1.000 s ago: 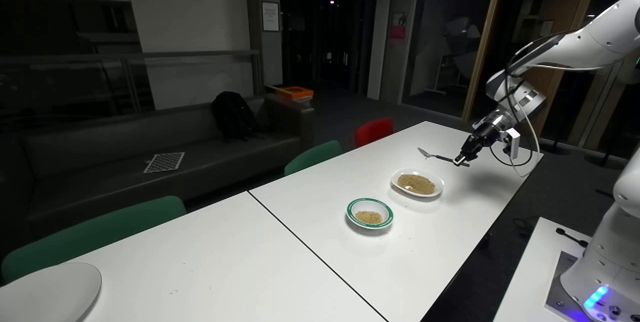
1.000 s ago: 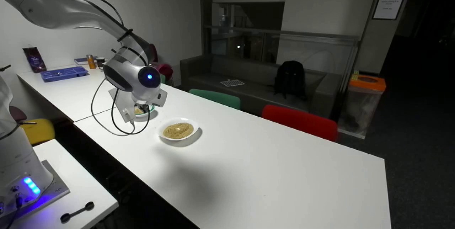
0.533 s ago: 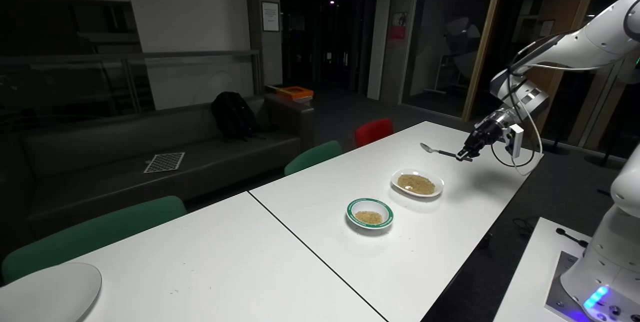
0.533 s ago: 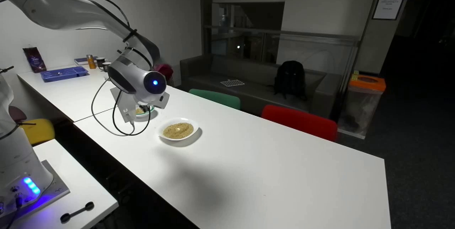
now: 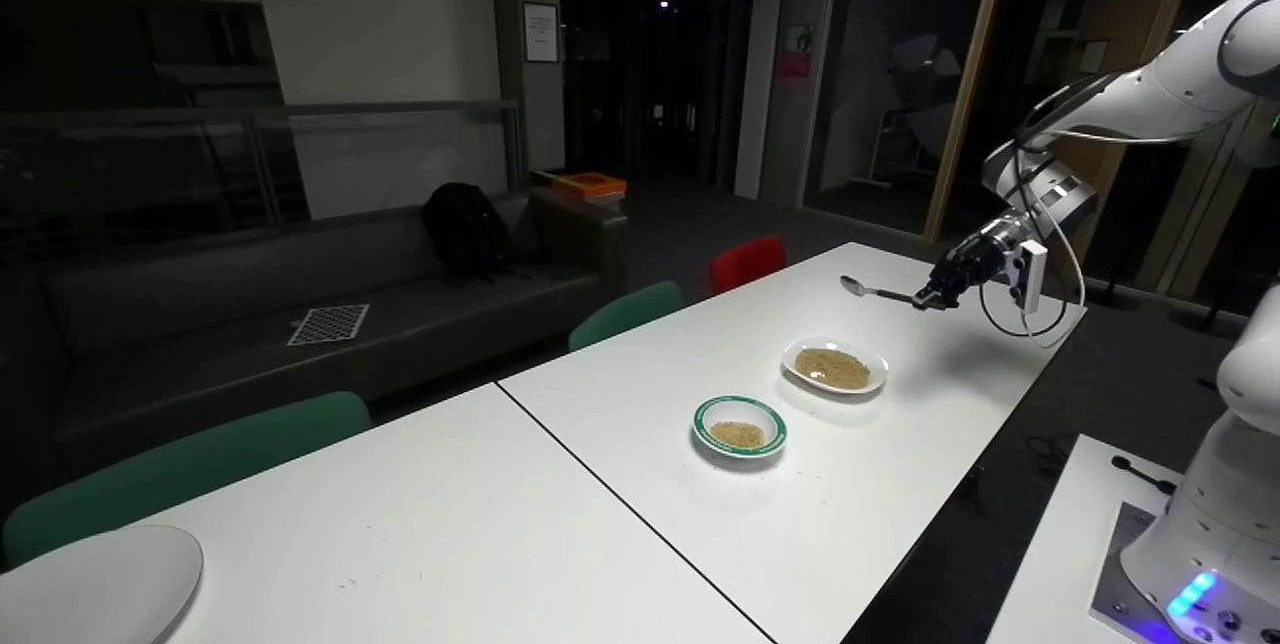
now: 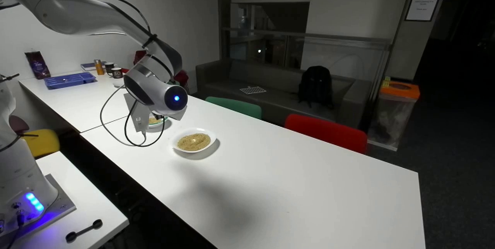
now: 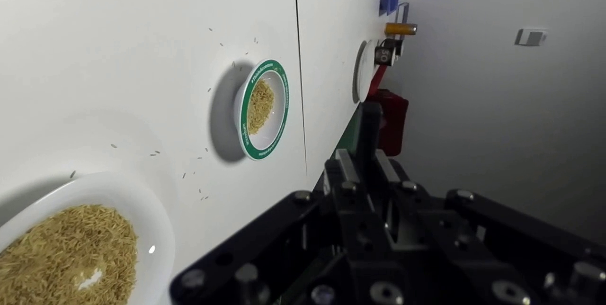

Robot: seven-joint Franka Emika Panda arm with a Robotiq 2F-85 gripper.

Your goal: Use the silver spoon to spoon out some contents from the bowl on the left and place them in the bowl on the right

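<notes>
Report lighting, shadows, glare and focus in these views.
In both exterior views, the long grey sofa sits in dim light, a soft shadow lies on the white table; wrist view: a glint on the white oval bowl, a shadow beside the green-rimmed round bowl, the black two-fingered gripper looks slightly blurred.

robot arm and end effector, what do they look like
The Franka Panda arm is glossy off-white with rounded segments, a blue light in a dark wrist cap, and a blue-lit strip on its base. A black cable and a pale cable loop beside it. The end effector is black with silver bolt heads and light grey fingertip pads.
</notes>
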